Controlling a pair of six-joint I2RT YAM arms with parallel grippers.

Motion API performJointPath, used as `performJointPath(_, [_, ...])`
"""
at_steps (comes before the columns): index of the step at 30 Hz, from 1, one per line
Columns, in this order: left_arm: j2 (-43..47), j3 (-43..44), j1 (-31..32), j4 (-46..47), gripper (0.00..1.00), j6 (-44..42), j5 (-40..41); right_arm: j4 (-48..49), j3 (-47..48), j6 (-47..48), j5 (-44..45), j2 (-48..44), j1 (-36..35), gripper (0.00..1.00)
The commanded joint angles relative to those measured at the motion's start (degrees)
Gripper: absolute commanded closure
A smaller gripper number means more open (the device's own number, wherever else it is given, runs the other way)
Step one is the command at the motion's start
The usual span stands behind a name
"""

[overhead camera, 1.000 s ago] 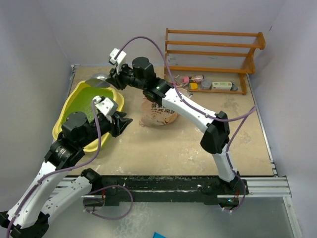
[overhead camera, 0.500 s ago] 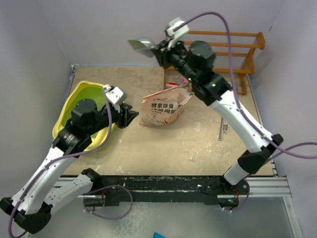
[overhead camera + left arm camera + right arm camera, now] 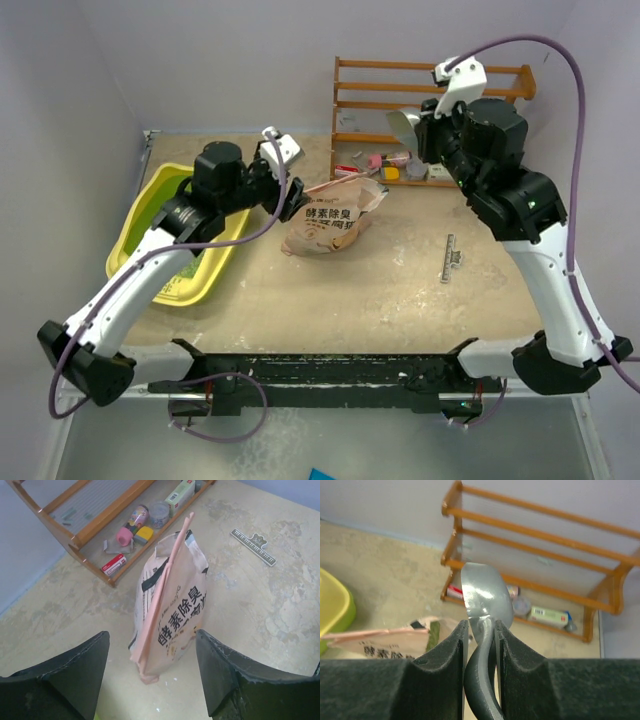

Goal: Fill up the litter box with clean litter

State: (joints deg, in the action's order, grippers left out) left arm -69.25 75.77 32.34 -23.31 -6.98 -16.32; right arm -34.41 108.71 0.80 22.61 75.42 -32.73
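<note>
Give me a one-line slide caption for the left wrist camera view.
Open left gripper faces the peach-pink litter bag with black Chinese text, orange wooden rack behind.

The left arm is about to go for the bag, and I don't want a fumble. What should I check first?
1. Left gripper open and empty: ok, its jaws stand wide apart.
2. Bag lined up with it: ok, in the left wrist view it sits ahead between the jaws, untouched.
3. Bag top open for pouring: cannot tell, only a flat pink edge shows.
4. Right gripper out of the way: ok, shut on the scoop, raised by the shelf.
5. Litter box reachable: ok, it sits just left of the bag; how full, cannot tell.
</note>
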Motion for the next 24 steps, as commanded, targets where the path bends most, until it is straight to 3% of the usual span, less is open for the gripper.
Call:
performJointPath(1, [-5.88, 6.81, -0.31, -1.39, 0.26, -7.9, -5.71, -11.73, 2.81, -6.52, -9.59, 0.19, 7.46, 1.0])
performJointPath(9, [-15.96, 10.57, -0.26, -9.01, 0.33, -11.88, -11.39, -18.17, 5.43, -9.47, -27.48, 4.97, 18.16, 1.0])
performJointPath(16, [-16.78, 8.31, -0.27, -9.48, 0.38, -13.78, -8.7, -17.12, 5.09, -10.87, -37.12, 8.55, 19.52, 1.0])
performJointPath(19, [-16.94, 7.59, -0.26, -8.92, 0.55, -14.2, -7.78, -16.74, 5.4, -11.36, -39.69, 10.79, 19.55, 1.0])
performJointPath(24, [-16.37, 7.17, -0.28, -8.28, 0.95, -13.78, -6.99, -16.23, 4.82, -11.75, -41.13, 13.13, 19.49, 1.0])
